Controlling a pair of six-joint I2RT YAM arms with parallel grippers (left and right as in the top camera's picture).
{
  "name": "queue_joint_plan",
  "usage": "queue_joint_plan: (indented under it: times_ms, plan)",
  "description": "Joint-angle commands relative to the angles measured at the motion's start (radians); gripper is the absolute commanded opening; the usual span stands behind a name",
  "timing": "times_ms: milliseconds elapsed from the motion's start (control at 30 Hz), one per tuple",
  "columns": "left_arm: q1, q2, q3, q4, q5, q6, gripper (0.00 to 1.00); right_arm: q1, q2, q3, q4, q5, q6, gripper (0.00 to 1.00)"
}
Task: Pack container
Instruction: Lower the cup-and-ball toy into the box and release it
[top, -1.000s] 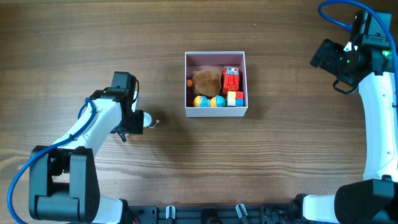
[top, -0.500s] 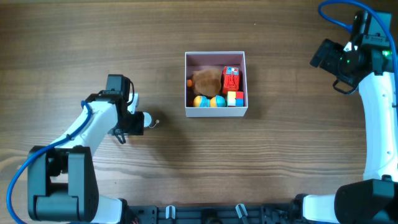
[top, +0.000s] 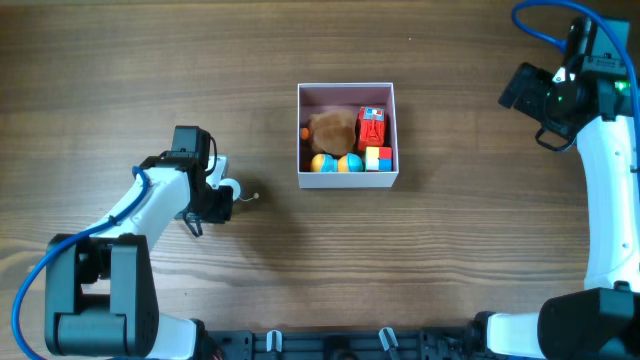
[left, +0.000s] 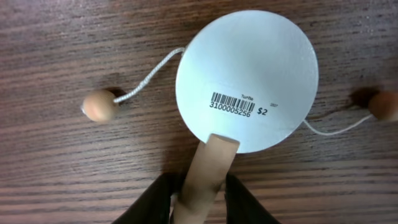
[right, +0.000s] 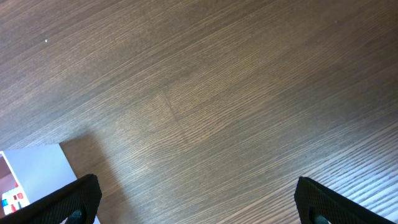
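— Left side, first entry?
— Left pincer (left: 200, 198), closing around the wooden handle (left: 208, 163) of one rattle drum (left: 247, 81). The drum has a white round face with a barcode label and lies flat on the surface (top: 120, 80). Beads (left: 99, 106): two, one on either side, each on a string and resting on the wood.
— Room around it?
— Bare wood on every side, with an open strip between the drum and the container's left wall.
— Centre?
— One container (top: 347, 181), square, with white walls and a pink inside, at mid-surface, well apart from both arms. Contents: one brown plush (top: 331, 130), one red toy (top: 372, 127), two blue-and-yellow balls (top: 322, 163), one red-and-yellow block (top: 377, 158), and one orange piece (top: 305, 132) at the left wall, partly hidden.
— Right?
— A wide stretch of bare wood, then the right pincer (right: 198, 200) near the far right edge. Its fingers are spread wide apart and hold nothing.
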Motion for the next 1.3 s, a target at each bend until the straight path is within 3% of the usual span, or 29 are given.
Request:
queue_joint_plan:
  times_ms: [0,100,300,500,600,767,967,1267]
  plan:
    - [0.003,-0.013,-0.011,-0.003,0.028,0.000,0.14,-0.002,0.010,-0.005,0.002,-0.008,0.012,1.00]
    - [0.003,-0.013,-0.011,-0.002,0.027,-0.038,0.04,-0.002,0.010,-0.005,0.002,-0.008,0.012,1.00]
    - [-0.024,-0.028,0.079,-0.097,0.031,-0.069,0.04,-0.002,0.010,-0.005,0.002,-0.008,0.012,1.00]
    - [-0.136,-0.047,0.371,-0.332,0.031,-0.072,0.04,-0.002,0.010,-0.005,0.002,-0.008,0.012,1.00]
    - [-0.235,-0.047,0.511,-0.370,0.031,-0.071,0.04,-0.002,0.010,-0.005,0.003,-0.008,0.012,1.00]
    - [-0.409,-0.047,0.584,-0.265,0.031,0.019,0.04,-0.002,0.010,-0.005,0.002,-0.008,0.011,1.00]
    - [-0.576,-0.001,0.583,-0.103,0.026,0.275,0.04,-0.002,0.010,-0.005,0.002,-0.008,0.011,1.00]
    - [-0.599,0.180,0.583,-0.029,0.023,0.268,0.04,-0.002,0.010,-0.005,0.002,-0.008,0.012,1.00]
